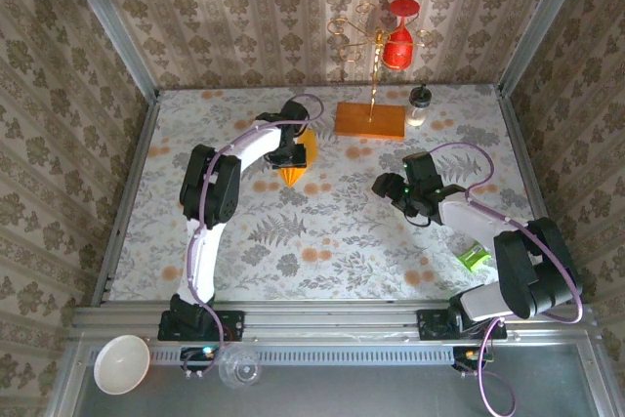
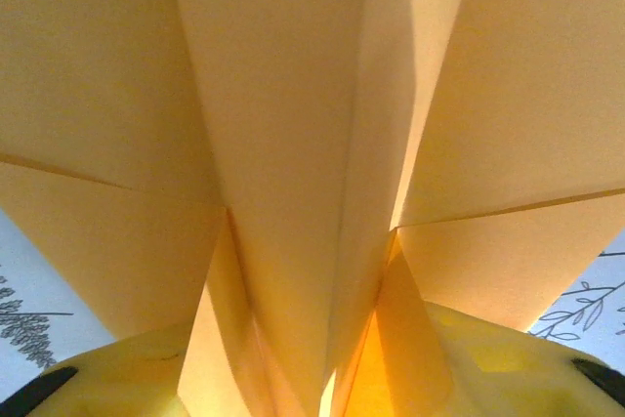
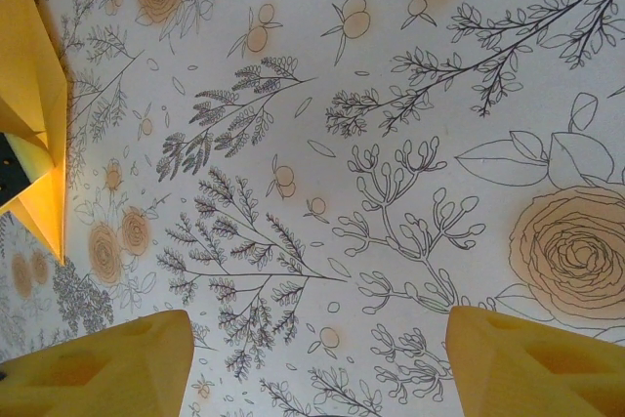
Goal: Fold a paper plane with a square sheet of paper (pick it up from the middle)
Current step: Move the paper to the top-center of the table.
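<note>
My left end effector (image 1: 289,155) straddles the paper plane (image 2: 293,144), partly open; my right end effector (image 3: 317,339) stands wide open

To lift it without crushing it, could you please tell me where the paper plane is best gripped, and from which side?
Probably the centre fold of the paper plane, midway along, coming from above with the jaws either side of it. That fold rises as a narrow ridge between the wings, which spread thin and flat and offer little to pinch.
</note>
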Action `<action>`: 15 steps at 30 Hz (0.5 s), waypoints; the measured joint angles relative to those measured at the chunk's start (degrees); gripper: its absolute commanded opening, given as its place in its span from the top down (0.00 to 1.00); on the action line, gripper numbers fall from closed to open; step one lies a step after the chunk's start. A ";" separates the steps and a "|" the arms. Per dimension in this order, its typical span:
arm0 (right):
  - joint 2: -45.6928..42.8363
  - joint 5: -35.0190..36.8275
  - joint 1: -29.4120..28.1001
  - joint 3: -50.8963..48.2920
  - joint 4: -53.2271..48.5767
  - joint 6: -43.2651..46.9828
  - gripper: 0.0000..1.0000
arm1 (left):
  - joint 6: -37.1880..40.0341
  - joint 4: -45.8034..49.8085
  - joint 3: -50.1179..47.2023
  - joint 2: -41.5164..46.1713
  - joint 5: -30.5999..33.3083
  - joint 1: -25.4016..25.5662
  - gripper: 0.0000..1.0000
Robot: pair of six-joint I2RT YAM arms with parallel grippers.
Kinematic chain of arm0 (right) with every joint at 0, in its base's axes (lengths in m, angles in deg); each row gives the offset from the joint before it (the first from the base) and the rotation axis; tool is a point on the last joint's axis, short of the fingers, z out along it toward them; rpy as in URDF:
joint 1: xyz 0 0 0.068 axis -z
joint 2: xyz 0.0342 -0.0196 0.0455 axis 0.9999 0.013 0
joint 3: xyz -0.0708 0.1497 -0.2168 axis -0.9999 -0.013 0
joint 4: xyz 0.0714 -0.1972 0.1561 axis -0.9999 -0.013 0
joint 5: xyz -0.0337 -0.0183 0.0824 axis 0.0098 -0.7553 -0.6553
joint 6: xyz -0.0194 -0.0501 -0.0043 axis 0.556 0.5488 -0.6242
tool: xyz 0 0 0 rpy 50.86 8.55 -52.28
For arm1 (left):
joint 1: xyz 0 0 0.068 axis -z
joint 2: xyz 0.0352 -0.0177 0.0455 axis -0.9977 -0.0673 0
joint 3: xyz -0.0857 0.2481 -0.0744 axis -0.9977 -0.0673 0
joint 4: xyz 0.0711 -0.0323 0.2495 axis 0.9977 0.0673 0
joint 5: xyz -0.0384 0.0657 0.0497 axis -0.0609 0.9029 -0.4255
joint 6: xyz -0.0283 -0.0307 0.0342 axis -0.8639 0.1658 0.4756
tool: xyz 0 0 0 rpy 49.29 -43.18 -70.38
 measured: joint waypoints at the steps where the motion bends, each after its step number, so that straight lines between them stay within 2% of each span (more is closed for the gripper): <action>1: 0.00 0.02 0.00 0.09 -0.31 0.04 0.27 | 0.00 -0.02 0.07 0.00 -0.28 -0.07 0.46; 7: -2.62 1.46 0.17 1.40 -3.78 1.77 0.23 | 0.35 0.70 -0.17 3.37 -2.29 -0.17 0.37; 13: -8.72 6.08 1.31 5.29 -8.66 5.73 0.19 | -0.15 -0.55 -6.21 18.58 -2.60 -0.66 0.30; 15: -11.19 8.52 1.73 6.54 -10.47 7.96 0.18 | -0.31 -2.21 -9.60 24.76 -2.43 -1.38 0.23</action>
